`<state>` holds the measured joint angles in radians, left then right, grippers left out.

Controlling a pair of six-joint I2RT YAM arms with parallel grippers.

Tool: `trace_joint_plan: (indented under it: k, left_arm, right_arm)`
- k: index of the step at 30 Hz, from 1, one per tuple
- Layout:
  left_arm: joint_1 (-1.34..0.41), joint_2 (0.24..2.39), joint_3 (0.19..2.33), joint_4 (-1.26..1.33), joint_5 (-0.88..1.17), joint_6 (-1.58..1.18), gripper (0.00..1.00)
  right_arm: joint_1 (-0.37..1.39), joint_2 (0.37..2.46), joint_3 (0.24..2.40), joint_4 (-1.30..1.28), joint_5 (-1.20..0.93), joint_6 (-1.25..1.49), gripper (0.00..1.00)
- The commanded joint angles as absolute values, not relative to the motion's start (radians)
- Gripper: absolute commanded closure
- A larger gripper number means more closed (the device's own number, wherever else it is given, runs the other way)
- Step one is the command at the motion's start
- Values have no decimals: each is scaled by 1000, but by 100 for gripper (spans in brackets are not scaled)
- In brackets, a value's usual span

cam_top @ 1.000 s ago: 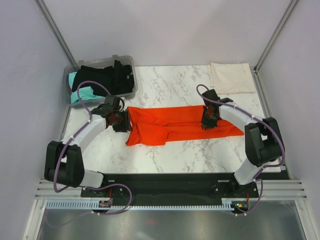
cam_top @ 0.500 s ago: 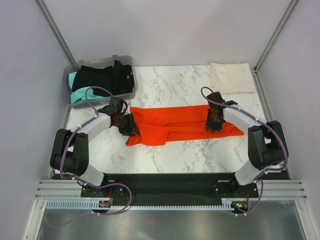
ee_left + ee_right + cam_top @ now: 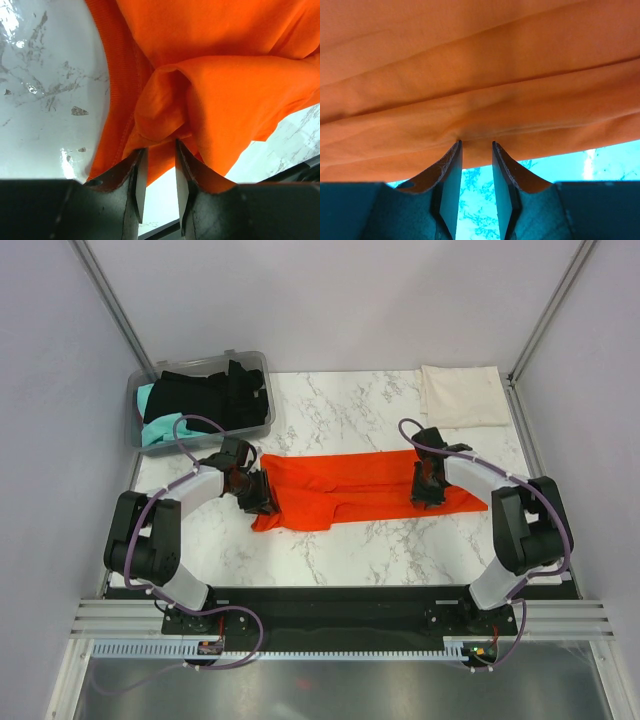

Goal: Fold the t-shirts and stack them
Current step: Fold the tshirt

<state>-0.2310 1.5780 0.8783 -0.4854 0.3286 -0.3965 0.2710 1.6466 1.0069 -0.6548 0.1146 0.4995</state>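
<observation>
We see two robot arms reaching down onto an orange-red t-shirt [image 3: 350, 485] that lies folded lengthwise across the middle of a white marble table [image 3: 350, 410].

The left gripper [image 3: 262, 495] is at the shirt's left end, by the ribbed collar. Its narrowly parted fingers are open at a bunched fold of the orange cloth, not yet pinching it. The right gripper [image 3: 425, 492] is low over the shirt's right part. Its jaws stand slightly apart with the tips against the cloth's near edge, and they do not grip it. A cream-white t-shirt [image 3: 462, 395] lies folded flat at the table's far right corner, well apart from the orange one. At the far left corner, a clear grey plastic bin [image 3: 262, 365] holds crumpled black t-shirts [image 3: 215, 395] and a teal t-shirt [image 3: 160, 430].
</observation>
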Motion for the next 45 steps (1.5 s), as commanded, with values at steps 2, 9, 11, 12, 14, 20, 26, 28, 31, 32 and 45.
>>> trace_joint_plan:
  k: [2,9,11,12,14,20,26,28,31,32,45]
  left_arm:
    - [-229,1585,859,-463,302,-407,65]
    - [-229,1589,856,-466,288,-403,65]
    - [-229,1589,854,-468,287,-400,65]
    - [-229,1588,854,-469,288,-397,65]
    - [-229,1577,854,-474,301,-388,65]
    - [-229,1422,864,-521,325,-406,42]
    - [-236,1295,831,-511,431,-448,35]
    - [-241,1316,813,-483,471,-417,35]
    - [-242,1359,822,-468,520,-373,35]
    - [-242,1385,824,-462,522,-367,35]
    - [-253,1493,859,-448,581,-351,38]
  right_arm:
    - [262,1692,1054,-624,143,476,62]
    - [236,1750,1144,-624,149,453,61]
    - [230,1756,1161,-629,144,451,60]
    - [229,1762,1173,-630,143,451,60]
    - [226,1769,1183,-637,130,451,60]
    - [221,1714,1164,-667,94,454,57]
    - [192,1614,1134,-701,63,437,54]
    - [180,1579,1120,-698,49,434,53]
    - [173,1546,1092,-698,29,428,53]
    - [172,1542,1080,-698,15,425,53]
    - [530,1592,905,-113,-377,776,52]
